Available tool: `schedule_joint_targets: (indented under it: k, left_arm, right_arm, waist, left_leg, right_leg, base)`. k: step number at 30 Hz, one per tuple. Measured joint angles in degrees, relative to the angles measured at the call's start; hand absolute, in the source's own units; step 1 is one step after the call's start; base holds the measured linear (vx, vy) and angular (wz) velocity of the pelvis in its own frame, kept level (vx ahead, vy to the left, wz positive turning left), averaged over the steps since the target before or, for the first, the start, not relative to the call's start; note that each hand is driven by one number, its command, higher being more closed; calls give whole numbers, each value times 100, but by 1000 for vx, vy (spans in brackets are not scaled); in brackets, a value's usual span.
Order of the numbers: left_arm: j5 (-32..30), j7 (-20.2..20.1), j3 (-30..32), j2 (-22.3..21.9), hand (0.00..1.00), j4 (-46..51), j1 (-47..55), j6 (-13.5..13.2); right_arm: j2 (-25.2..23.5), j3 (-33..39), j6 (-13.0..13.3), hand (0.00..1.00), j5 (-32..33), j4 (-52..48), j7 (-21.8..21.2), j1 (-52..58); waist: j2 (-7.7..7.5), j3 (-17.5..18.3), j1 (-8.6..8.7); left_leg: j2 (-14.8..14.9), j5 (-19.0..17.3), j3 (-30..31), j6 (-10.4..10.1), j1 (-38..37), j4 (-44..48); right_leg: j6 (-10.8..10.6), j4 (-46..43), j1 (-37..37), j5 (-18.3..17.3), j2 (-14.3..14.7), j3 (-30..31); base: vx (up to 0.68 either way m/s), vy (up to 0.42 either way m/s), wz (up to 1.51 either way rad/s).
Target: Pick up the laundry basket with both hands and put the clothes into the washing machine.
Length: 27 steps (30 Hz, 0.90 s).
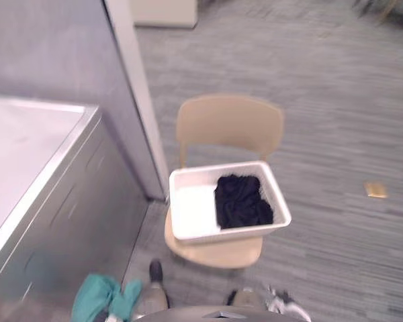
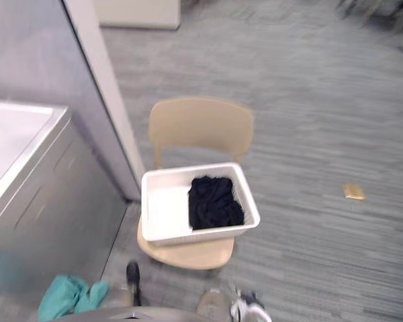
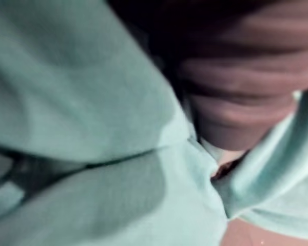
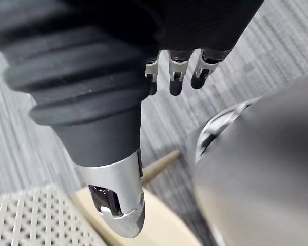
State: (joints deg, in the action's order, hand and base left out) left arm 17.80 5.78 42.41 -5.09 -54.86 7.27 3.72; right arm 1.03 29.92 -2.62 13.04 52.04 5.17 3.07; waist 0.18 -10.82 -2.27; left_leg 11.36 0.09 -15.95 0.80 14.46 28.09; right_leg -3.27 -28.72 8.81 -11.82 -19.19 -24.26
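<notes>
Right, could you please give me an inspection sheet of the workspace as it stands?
Surface: beige chair bears the basket on its seat.
Job's things: white basket upright, no hand on it; black clothes in its right half; teal cloth low at the left; washer left of the chair.
Clutter: small tan object on the floor to the right.
Hands: left hand holding the teal cloth; right hand open, empty, near the chair.
Cables: nothing seen.
Surroundings: grey carpet; grey partition behind the washer.
</notes>
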Motion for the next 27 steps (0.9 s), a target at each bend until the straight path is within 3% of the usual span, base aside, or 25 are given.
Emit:
schedule_joint_targets:
  k: [1,3,4,7,8,9,10,12,13,14,15,16,17,18,19,20,21,22,23,24,25,27]
  left_arm:
    - [5,10,18,-29,100,-25,124,-1]
    - [13,22,15,-39,100,-24,166,-15]
    - [14,21,-47,-3,100,-25,25,-29]
    - [11,63,-137,34,100,36,-224,-78]
    - [19,98,-397,31,100,103,-341,-118]
    - [119,130,-742,47,100,178,-431,-132]
    - [167,135,-932,79,100,217,-474,-137]
    - [342,134,-1426,304,100,246,-524,-160]
    - [345,132,-1483,362,100,247,-481,-166]
    - [336,126,-1592,486,100,249,-371,-198]
    - [317,115,-1614,549,100,249,-357,-230]
    - [294,108,-1615,572,100,243,-353,-236]
    - [118,98,-1604,588,100,238,-308,-237]
    - [-90,99,-1603,600,100,228,-201,-239]
    - [-164,99,-1600,619,100,208,-189,-240]
    - [-277,101,-1589,656,100,130,-84,-235]
    - [-331,100,-1581,644,100,112,-56,-224]
    - [-387,102,-1518,619,100,51,12,-206]
    - [-444,102,-1471,617,100,0,44,-192]
    - [-504,102,-1343,604,100,-20,76,-146]
    - [-565,110,-1283,531,100,-49,46,-120]
    - [-583,108,-1201,447,100,-26,41,-95]
  right_arm:
    - [-4,6,13,0,2,-117,-3,30]
    - [-36,192,10,0,6,-156,8,194]
    - [-45,518,8,0,9,-110,38,257]
    - [-14,945,2,0,13,17,125,210]
    - [52,1044,-2,0,17,103,134,216]
    - [129,1125,-17,0,30,356,133,142]
    - [126,1123,-52,0,31,511,130,81]
    - [-126,1054,-140,0,67,722,114,22]
    - [-182,1027,-157,0,68,769,115,35]
    - [-281,936,-153,0,70,766,129,102]
    - [-291,846,-155,0,68,754,134,139]
    - [-294,842,-155,0,67,747,135,160]
    - [-293,833,-155,0,63,731,128,192]
    - [-289,831,-156,0,61,707,118,208]
    - [-288,846,-166,0,67,680,111,166]
    - [-318,819,-177,0,49,640,108,167]
    - [-347,817,-180,0,54,597,110,179]
    - [-442,716,-175,0,65,493,104,190]
    - [-494,701,-146,0,87,481,91,175]
    - [-531,665,-120,0,127,464,55,155]
    - [-509,675,-130,0,132,471,-8,130]
    - [-488,680,-83,0,156,478,-25,146]
  waist:
    - [57,13,1]
    - [167,52,51]
    - [218,86,87]
    - [248,172,158]
    - [358,255,225]
    - [342,263,263]
    - [274,266,277]
    - [-77,360,235]
    - [-169,414,206]
    - [-286,487,140]
    - [-342,515,74]
    - [-368,524,59]
    - [-374,531,46]
    - [-330,546,54]
    - [-304,556,52]
    - [-285,549,54]
    - [-286,548,35]
    - [-319,564,-4]
    - [-367,597,-9]
    - [-455,649,-43]
    - [-459,629,-84]
    - [-383,670,-102]
  left_leg:
    - [252,-337,-69,-111,-193,1128]
    - [843,-519,-123,-164,-936,1689]
    - [1337,-504,-127,-190,-1297,1512]
    - [1798,-207,-153,-363,-1619,459]
    - [1789,516,-45,-483,-1854,-650]
    - [1546,-40,92,-1360,-1990,-1229]
    - [1458,-243,117,-1527,-1945,-1329]
    - [1074,-739,165,-1548,-1856,-1310]
    - [1003,-811,162,-1548,-1868,-1307]
    - [898,-943,156,-1548,-1901,-1310]
    - [792,-1053,164,-1544,-1904,-1326]
    - [729,-1077,180,-1537,-1871,-1331]
    - [605,-1088,228,-1515,-1811,-1359]
    - [542,-1095,339,-1473,-1766,-1445]
    - [550,-1085,397,-1438,-1745,-1461]
    - [567,-1025,603,-1390,-1688,-1546]
    - [567,-1021,672,-1389,-1636,-1537]
    - [553,-1015,797,-1395,-1500,-1484]
    - [531,-1007,834,-1410,-1415,-1450]
    - [480,-1007,874,-1431,-1271,-1373]
    - [499,-935,1071,-1389,-1228,-1328]
    - [439,-671,1169,-1027,-1222,-1513]
  right_leg:
    - [-12,48,-168,33,-59,-36]
    - [-36,166,-452,112,-54,-268]
    - [-59,165,-444,215,-88,-490]
    - [-158,88,-229,460,-277,-848]
    - [-272,37,-88,651,-381,-1070]
    - [-415,97,-40,905,-570,-1152]
    - [-415,197,-55,1083,-654,-1209]
    - [-374,931,-421,1892,-865,-1343]
    - [-353,1145,-541,2121,-871,-1348]
    - [-338,1473,-750,2589,-884,-1344]
    - [-279,1640,-839,2988,-944,-1355]
    - [-219,1692,-860,3158,-991,-1347]
    - [81,1774,-850,3470,-1035,-1132]
    - [131,1649,-761,3426,-935,-533]
    - [-27,1409,-685,3021,-786,-127]
    - [-243,778,-647,1647,-234,661]
    - [-234,610,-633,1172,-55,876]
    - [-323,502,-591,353,290,1278]
    - [-407,579,-597,63,376,1402]
    - [-727,835,-671,-271,410,1583]
    - [-915,909,-730,-250,496,1528]
    - [-803,929,-912,-183,507,1341]
  base:
    - [-158,-36,21]
    - [-118,53,56]
    - [-88,169,85]
    - [-81,224,96]
    - [-96,416,119]
    - [-102,483,114]
    - [-151,581,92]
    - [-201,639,64]
    - [-211,567,41]
    - [-153,369,33]
    - [-153,369,36]
    - [-121,275,41]
    - [-135,223,44]
    - [-158,247,41]
    - [-108,121,53]
    - [-52,49,46]
    - [-46,8,53]
    - [-26,-30,28]
    - [-29,-57,22]
    - [-22,-104,27]
    - [12,-121,41]
    - [70,-118,63]
